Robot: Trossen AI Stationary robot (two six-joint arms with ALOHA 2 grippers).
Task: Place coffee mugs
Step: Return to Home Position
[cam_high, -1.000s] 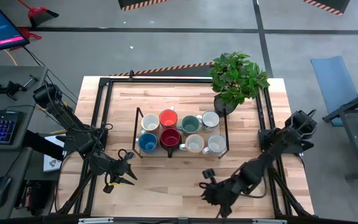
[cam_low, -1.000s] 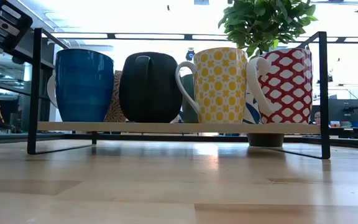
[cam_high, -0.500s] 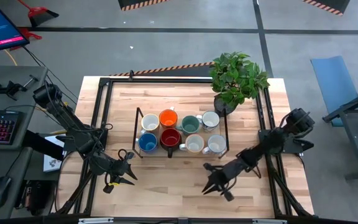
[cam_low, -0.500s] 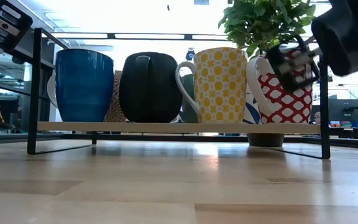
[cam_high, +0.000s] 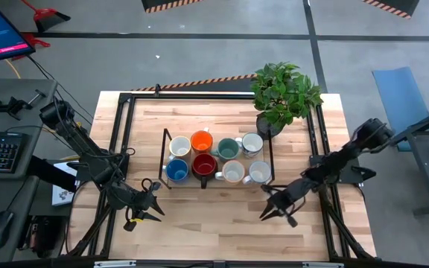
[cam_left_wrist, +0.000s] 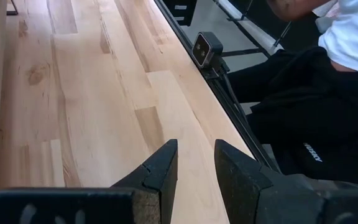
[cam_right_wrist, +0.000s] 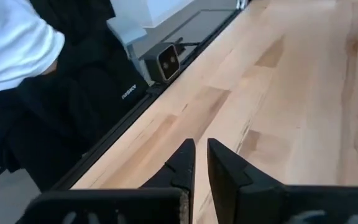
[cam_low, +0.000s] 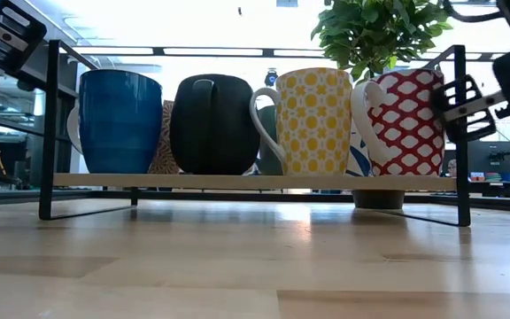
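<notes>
Left pincer (cam_left_wrist: 196, 146): I saw it held raised over the near-left part of the worktop (cam_high: 199, 219), well apart from the shelf. Its fingers stood a narrow gap apart and gripped nothing.
Right pincer (cam_right_wrist: 201, 144): I saw it low over the near-right part of the worktop, off the shelf's near-right corner. Its fingers were drawn almost together with only a sliver between them, and they were empty.
Shelf (cam_low: 237, 181): a low black-framed rack with a wooden board stood mid-worktop.
Coffee mugs: I counted eight on the shelf, upright, in two rows of four.
Near row, left to right: blue mug (cam_low: 119, 121), dark mug (cam_low: 212, 124), yellow-and-white patterned mug (cam_low: 310, 120), red-and-white patterned mug (cam_low: 410, 122).
Far row, left to right: white mug (cam_high: 179, 146), orange mug (cam_high: 201, 141), teal mug (cam_high: 227, 149), second white mug (cam_high: 252, 143).
Potted plant (cam_high: 285, 93): it stood just beyond the shelf's far-right corner.
Small camera (cam_left_wrist: 206, 48): it sat on the worktop's near edge.
Person (cam_left_wrist: 334, 93): in a white top and dark trousers, close beyond that near edge.
</notes>
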